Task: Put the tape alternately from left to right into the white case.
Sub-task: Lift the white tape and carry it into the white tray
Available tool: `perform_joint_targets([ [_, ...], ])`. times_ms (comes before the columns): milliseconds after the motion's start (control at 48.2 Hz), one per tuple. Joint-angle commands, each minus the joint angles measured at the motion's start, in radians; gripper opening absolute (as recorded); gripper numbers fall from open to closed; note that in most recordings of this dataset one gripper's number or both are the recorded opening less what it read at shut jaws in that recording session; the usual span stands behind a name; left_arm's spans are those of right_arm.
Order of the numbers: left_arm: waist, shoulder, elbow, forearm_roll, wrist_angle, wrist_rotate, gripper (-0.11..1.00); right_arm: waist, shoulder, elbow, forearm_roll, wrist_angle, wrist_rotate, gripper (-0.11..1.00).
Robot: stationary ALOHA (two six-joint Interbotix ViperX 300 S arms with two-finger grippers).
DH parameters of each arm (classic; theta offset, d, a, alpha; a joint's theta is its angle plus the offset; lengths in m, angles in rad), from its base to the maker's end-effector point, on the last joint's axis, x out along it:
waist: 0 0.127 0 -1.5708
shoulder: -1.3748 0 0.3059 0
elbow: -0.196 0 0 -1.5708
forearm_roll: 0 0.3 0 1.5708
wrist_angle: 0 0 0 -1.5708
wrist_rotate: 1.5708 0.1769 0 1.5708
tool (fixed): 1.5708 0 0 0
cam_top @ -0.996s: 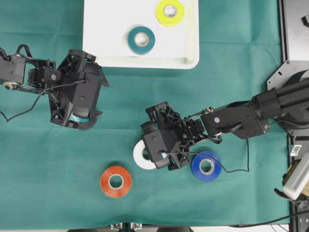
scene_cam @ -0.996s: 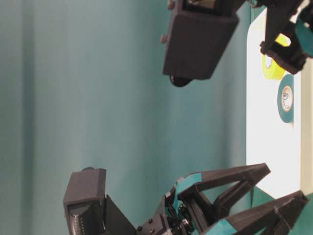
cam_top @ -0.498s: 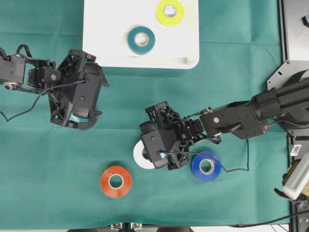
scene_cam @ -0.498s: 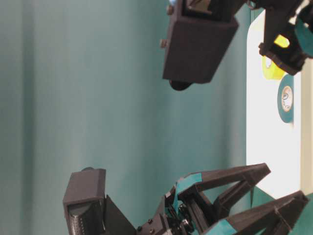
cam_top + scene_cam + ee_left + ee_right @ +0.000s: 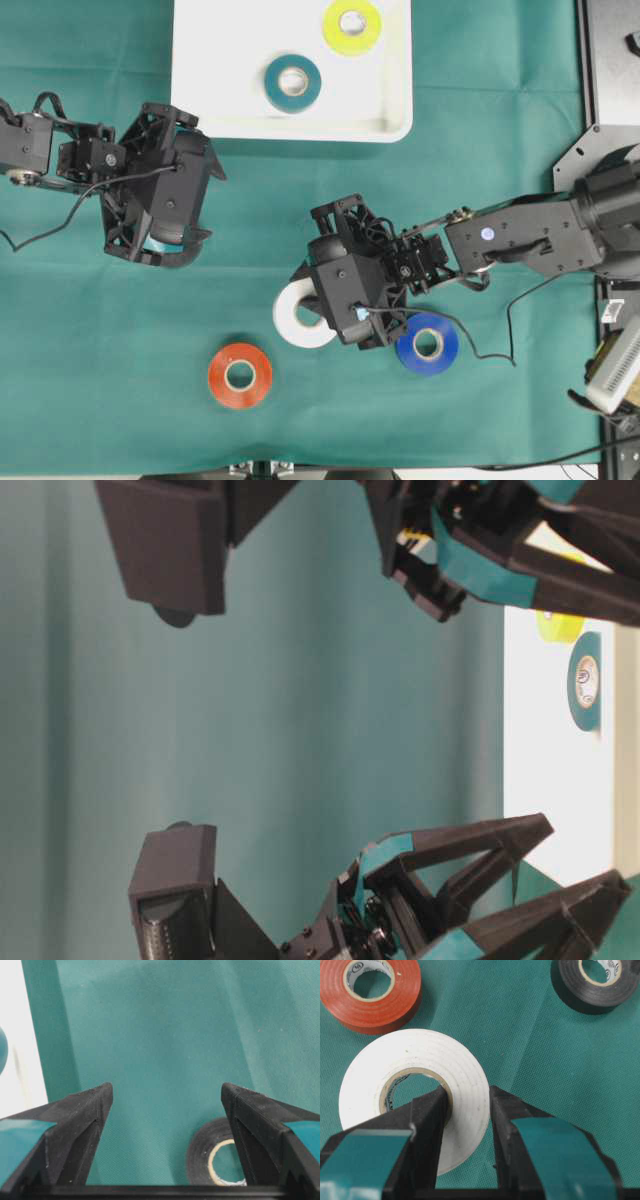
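Observation:
The white case [image 5: 300, 130] lies at the top with a yellow tape [image 5: 352, 24] and a teal tape [image 5: 293, 82] inside. My right gripper [image 5: 467, 1097] is shut on the white tape [image 5: 445, 1070], one finger in its core and one outside the wall; from overhead that white tape [image 5: 296, 318] sticks out left of the right gripper [image 5: 318, 310]. A red tape [image 5: 240, 375] and a blue tape [image 5: 427, 343] lie on the cloth. My left gripper [image 5: 166, 1091] stands open above the cloth, with a black tape [image 5: 202, 1157] just inside its right finger.
Green cloth covers the table. The left gripper [image 5: 170, 250] hovers left of centre, below the case's near-left corner. A grey metal stand [image 5: 610, 90] and the right arm's base fill the right edge. The case [image 5: 540, 780] also shows at table level.
The right gripper has shifted slightly right and risen with the white tape in its grip; at table level it now looms larger. The left gripper has not moved.

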Motion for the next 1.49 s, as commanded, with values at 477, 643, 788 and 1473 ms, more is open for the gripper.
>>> perform_joint_targets([
  [477, -0.011, -0.023, -0.009, -0.003, -0.006, -0.002, 0.81, -0.064, -0.075, 0.000, -0.003, 0.123, 0.006, 0.26],
  [643, -0.017, -0.023, -0.009, -0.003, -0.006, -0.002, 0.81, -0.114, -0.097, 0.015, -0.003, 0.138, 0.006, 0.26],
  [788, -0.020, -0.023, -0.009, -0.003, -0.006, -0.002, 0.81, -0.152, -0.114, 0.037, -0.003, 0.138, 0.005, 0.26],
  [1473, -0.020, -0.023, -0.009, -0.002, -0.006, -0.002, 0.81, -0.371, -0.167, 0.106, -0.006, 0.132, 0.002, 0.26],
])
